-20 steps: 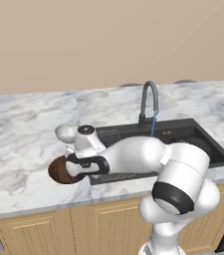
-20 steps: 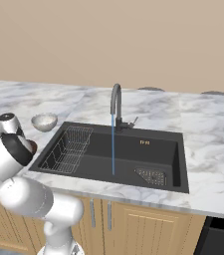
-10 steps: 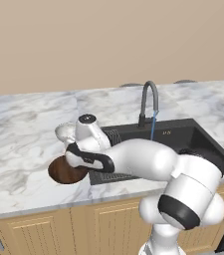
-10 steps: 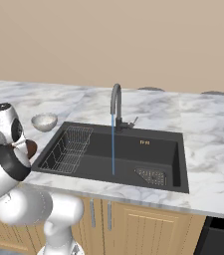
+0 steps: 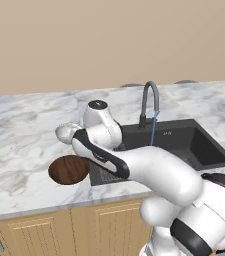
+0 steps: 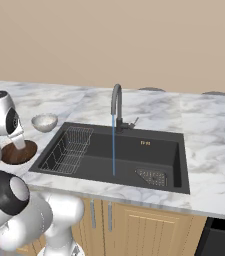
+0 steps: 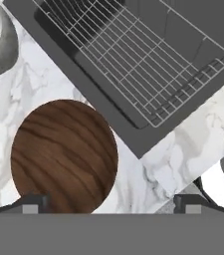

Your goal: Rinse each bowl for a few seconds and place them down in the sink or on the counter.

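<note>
The dark brown wood-grain bowl point(image 7: 63, 154) rests on the white marble counter point(image 5: 24, 140), just left of the black sink point(image 6: 149, 150); it is also in the base views point(image 5: 68, 170) point(image 6: 15, 154). My gripper point(image 7: 109, 205) hangs above its right edge, open, fingers wide apart, holding nothing. From the right, my gripper point(image 6: 20, 146) sits over the bowl. The white-grey speckled bowl point(image 6: 44, 122) stands on the counter behind it, partly hidden by my arm in the left base view point(image 5: 64, 133). Water runs from the arched faucet point(image 6: 116, 102).
A wire rack point(image 7: 133, 60) fills the sink's left part, close beside the brown bowl. A drain strainer point(image 6: 151, 176) lies at the basin's right front. The counter's front edge point(image 5: 44, 205) runs just below the brown bowl.
My arm has folded back and the hand has risen off the brown bowl. Both bowls stay where they were on the counter.
</note>
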